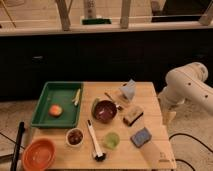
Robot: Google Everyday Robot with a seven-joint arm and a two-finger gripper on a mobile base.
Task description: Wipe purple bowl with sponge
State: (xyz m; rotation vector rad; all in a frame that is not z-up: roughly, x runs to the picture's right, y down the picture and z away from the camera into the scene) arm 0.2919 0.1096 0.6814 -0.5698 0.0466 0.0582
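Note:
The purple bowl (104,111) stands near the middle of the wooden table (150,152), dark maroon with a glossy inside. The sponge (141,136), a flat blue-grey pad, lies to the bowl's lower right near the table's right edge. The white arm (187,85) comes in from the right. Its gripper (168,116) hangs just beyond the table's right edge, to the right of the bowl and the sponge, touching neither.
A tan-and-brown block (132,116) lies between bowl and sponge. A green tray (45,102) at left holds an orange fruit (55,110). An orange bowl (39,154), a small white cup (75,137), a white-handled brush (94,137), a green cup (111,140) and a blue-grey pouch (129,90) also stand here.

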